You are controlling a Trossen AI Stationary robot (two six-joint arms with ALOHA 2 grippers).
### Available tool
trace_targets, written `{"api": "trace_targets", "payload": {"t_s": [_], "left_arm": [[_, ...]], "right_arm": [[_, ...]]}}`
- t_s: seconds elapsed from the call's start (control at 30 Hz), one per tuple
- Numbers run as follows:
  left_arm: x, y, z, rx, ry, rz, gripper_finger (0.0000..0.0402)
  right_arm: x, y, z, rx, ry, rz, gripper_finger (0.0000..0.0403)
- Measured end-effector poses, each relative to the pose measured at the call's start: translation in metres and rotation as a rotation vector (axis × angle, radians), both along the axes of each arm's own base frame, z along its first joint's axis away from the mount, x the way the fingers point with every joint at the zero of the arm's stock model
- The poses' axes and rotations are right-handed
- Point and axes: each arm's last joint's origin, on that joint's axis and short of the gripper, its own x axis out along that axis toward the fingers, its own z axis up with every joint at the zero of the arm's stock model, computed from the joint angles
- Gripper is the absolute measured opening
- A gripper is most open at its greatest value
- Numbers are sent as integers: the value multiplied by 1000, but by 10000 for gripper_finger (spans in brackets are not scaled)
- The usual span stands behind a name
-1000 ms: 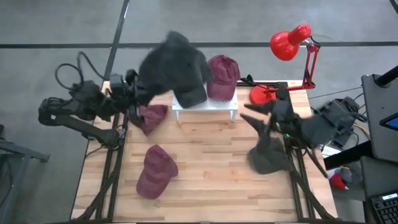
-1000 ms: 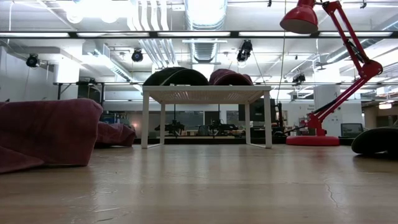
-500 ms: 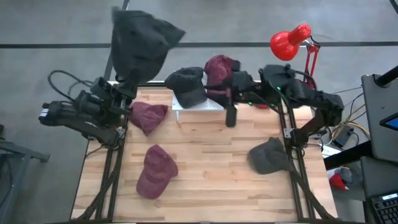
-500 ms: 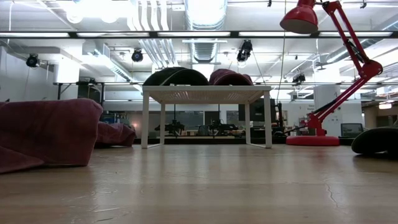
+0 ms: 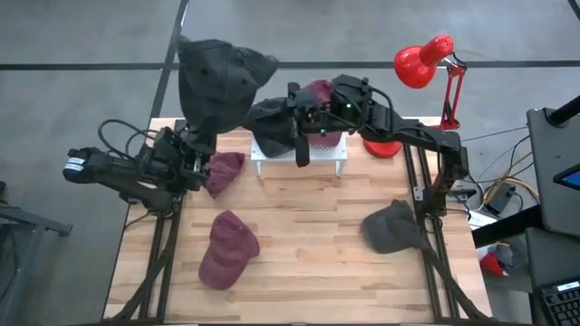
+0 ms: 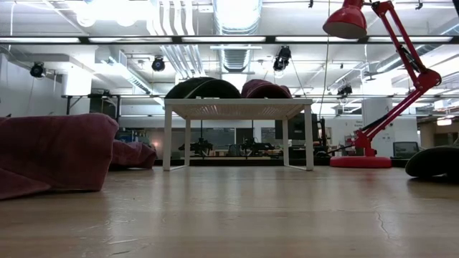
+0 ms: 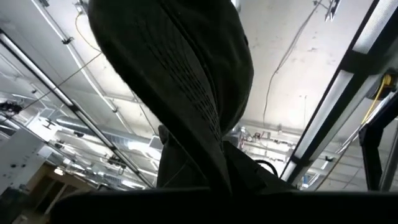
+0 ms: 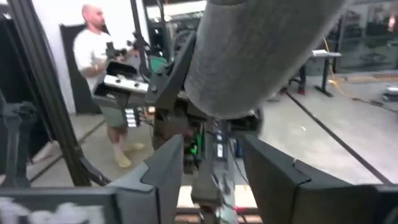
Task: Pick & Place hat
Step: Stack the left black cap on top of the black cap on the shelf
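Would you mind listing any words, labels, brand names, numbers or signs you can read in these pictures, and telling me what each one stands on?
None can be read in any view.
Dark hat held up by the left gripper: no legible print.
Maroon hats on the table: no logo or lettering shows.
Red lamp: no marking visible.
Equipment in the room behind, low view: any signs there are too small to read.

My left arm [image 5: 127, 167] is matte black, built of chunky jointed segments, with thin black cables looping off its rear. My right arm [image 5: 399, 127] matches it, also black, with small green indicator lights glowing near the wrist. Its fingers [image 8: 165, 171] are flat, angular, dark grey plates.
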Motion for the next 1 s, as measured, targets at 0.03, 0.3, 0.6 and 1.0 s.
{"api": "trace_targets", "payload": {"t_s": [0.03,0.3,0.6,1.0], "left_arm": [[0,0,1,0,-3,-1,9],[0,-1,7,3,-32,-73,9],[2,-3,9,-39,-98,-301,9],[8,-7,5,-75,-81,-459,9]], "right_arm": [[2,-1,-1,5,-11,3,173],[6,-6,5,3,-111,52,217],[9,0,5,32,-131,67,220],[15,41,9,14,-203,49,219]]}}
